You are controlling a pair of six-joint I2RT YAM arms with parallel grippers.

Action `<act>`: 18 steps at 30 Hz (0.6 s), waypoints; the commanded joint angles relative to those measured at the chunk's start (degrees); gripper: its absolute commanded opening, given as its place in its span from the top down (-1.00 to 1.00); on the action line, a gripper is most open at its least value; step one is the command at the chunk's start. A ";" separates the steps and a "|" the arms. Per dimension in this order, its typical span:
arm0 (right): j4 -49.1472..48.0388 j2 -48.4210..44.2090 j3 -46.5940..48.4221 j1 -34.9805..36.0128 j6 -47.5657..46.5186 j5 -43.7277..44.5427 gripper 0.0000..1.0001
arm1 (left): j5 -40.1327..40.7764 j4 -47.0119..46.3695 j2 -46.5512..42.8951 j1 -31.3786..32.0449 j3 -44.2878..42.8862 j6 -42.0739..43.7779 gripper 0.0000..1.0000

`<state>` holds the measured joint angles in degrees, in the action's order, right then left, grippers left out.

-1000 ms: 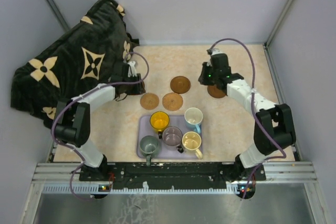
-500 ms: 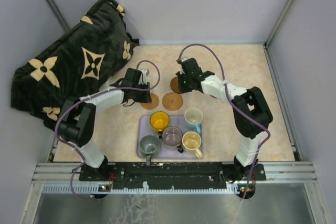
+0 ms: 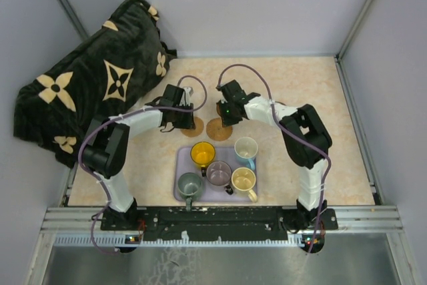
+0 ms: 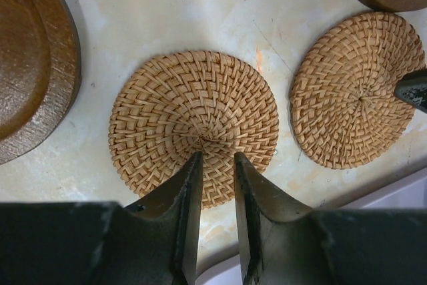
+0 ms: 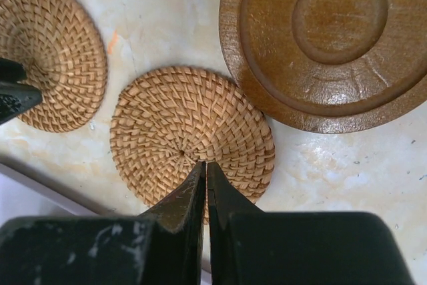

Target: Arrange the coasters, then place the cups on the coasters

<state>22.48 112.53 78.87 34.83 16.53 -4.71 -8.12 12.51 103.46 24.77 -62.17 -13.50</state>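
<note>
Two woven tan coasters lie side by side behind the lavender tray. My left gripper hovers over the left woven coaster, its jaws a narrow gap apart with nothing between them. My right gripper is shut, its tips over the near half of the right woven coaster. A dark brown wooden coaster lies just behind it; another dark one lies left of the left woven coaster. The cups stand on the tray: yellow-orange, white and blue, mauve, cream-yellow, grey-green.
A black blanket with tan flowers is heaped at the back left, reaching close to the left arm. Grey walls close the table at the back and sides. In the top view both arms meet over the coasters, grippers close together.
My right arm swung left from the far-right dark coaster to the right woven coaster and its jaws closed. My left gripper moved right from the blanket's edge onto the left woven coaster, jaws narrowing.
</note>
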 commanded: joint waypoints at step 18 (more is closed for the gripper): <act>7.34 -2.13 -6.91 -3.62 5.28 11.15 0.93 | -1.13 4.10 13.85 0.59 -14.90 0.05 0.37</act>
<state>23.46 111.37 75.29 34.41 20.36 0.80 -9.74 13.15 113.38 25.04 -74.96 -13.74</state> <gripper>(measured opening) 0.037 0.313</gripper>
